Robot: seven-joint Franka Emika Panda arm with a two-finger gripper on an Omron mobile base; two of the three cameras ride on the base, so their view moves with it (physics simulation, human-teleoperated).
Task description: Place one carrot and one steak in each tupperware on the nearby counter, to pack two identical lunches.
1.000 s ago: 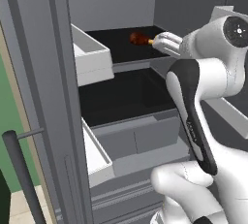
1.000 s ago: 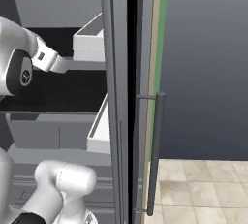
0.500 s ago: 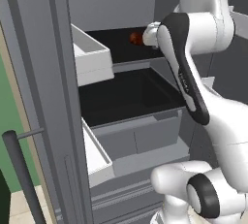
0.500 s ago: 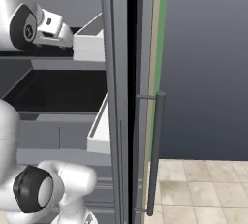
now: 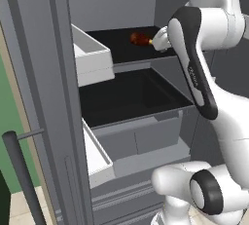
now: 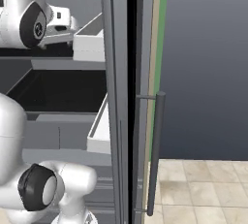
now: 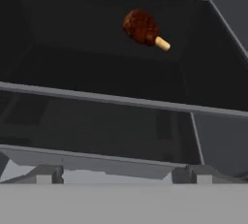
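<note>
hand (image 7: 116,173): spread wide | holds nothing | steak (image 7: 142,27): apart, on dark shelf (image 7: 87,58)

The robot arm (image 5: 214,92) at the right of the left base view is glossy white with rounded segments, a long black strip bearing small pale lettering along one link, and dark grey round joint caps, one low in the right base view.

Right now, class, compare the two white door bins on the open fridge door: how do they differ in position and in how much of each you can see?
The upper door bin sits level with the top shelf, its open box shape showing. The lower door bin hangs below the middle shelf, seen mostly edge-on. Both are white, rectangular and mounted on the same door.
</note>
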